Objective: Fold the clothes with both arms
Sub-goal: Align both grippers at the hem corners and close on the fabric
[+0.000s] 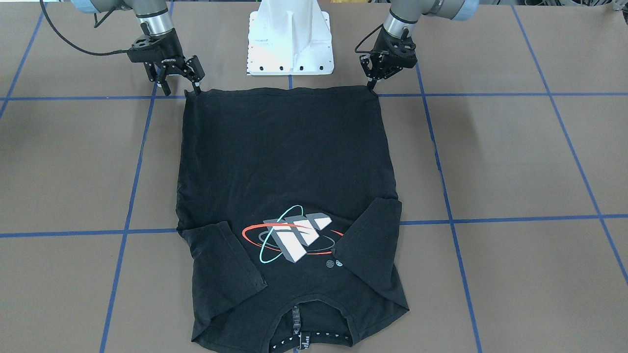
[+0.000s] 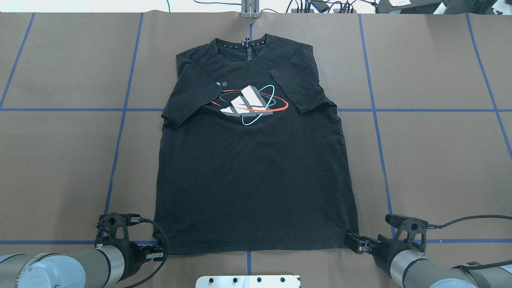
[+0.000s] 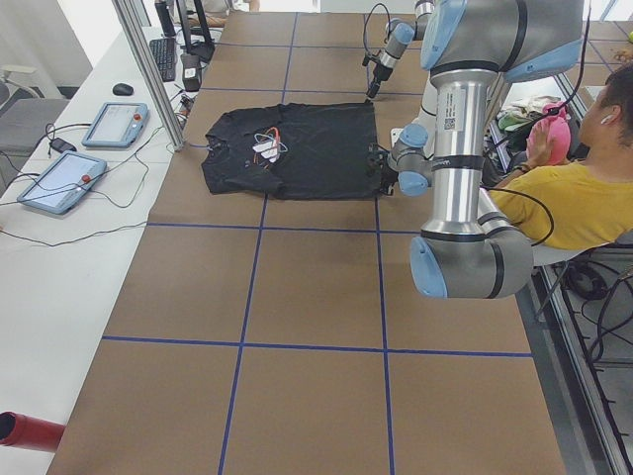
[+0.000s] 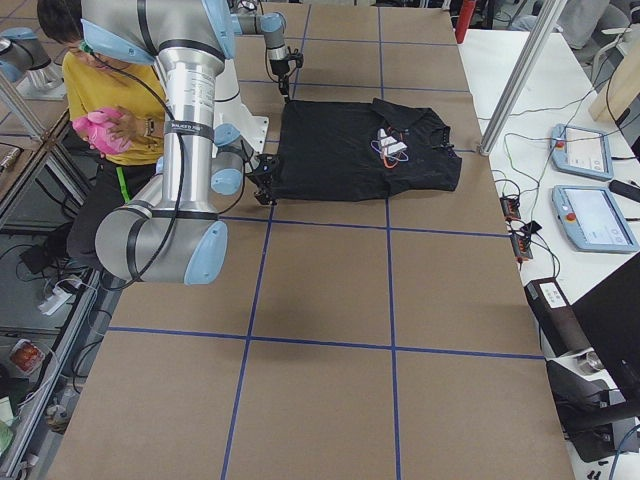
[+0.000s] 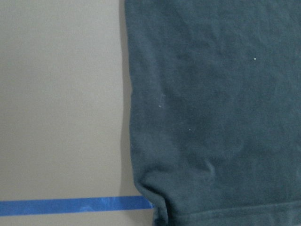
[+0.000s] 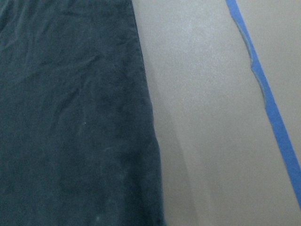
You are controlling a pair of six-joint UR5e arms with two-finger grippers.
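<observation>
Directly in front of white base pedestal [image 1: 289, 44] | black T-shirt [image 1: 284, 157] flat on matte brown table [image 1: 515, 162], soft knit, lightly rumpled, hem nearest pedestal, collar farthest | short sleeves [image 1: 221, 264] folded inward beside red-teal-white orbit graphic [image 1: 294, 235] | right gripper [image 1: 180, 87] at hem corner, spread wide | left gripper [image 1: 372, 84] pinching opposite hem corner, shut

Looks like a robotics lab. Shows a large table [image 3: 316, 297] under a brown covering, squared off with blue tape [image 3: 297, 345], with the left arm [image 3: 460, 148] and right arm [image 4: 190, 110] of an industrial robot beside a white pedestal [image 1: 289, 39]. Has a white bench [image 3: 49, 287] alongside carrying teach pendants [image 3: 114, 124], a keyboard [image 3: 163, 57] and a mouse [image 3: 123, 89], plus aluminium frame posts [image 3: 148, 69] and a seated person [image 3: 579, 203] behind the robot.
</observation>
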